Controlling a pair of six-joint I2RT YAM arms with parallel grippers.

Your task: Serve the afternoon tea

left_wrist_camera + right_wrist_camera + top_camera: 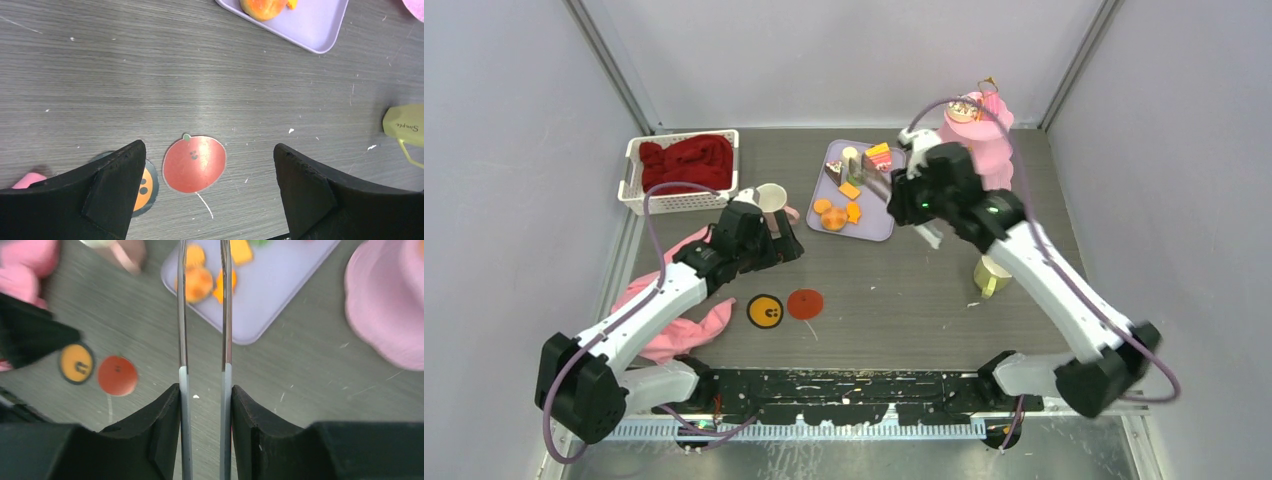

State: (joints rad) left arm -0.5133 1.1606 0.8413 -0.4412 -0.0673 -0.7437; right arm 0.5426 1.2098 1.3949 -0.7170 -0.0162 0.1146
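One purple tray (874, 222) holds toy cakes (879, 157). The right gripper (205, 390) pinches tweezers (182, 315) reaching over it; the left gripper (207, 147) stands spread beside it.

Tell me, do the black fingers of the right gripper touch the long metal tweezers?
Touching. The right wrist view shows the black fingers of the right gripper pressing the outer sides of the long metal tweezers, one on each arm.

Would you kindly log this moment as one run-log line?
left gripper: open | right gripper: shut on tweezers | tweezers: aimed at purple tray | toy cakes: on tray
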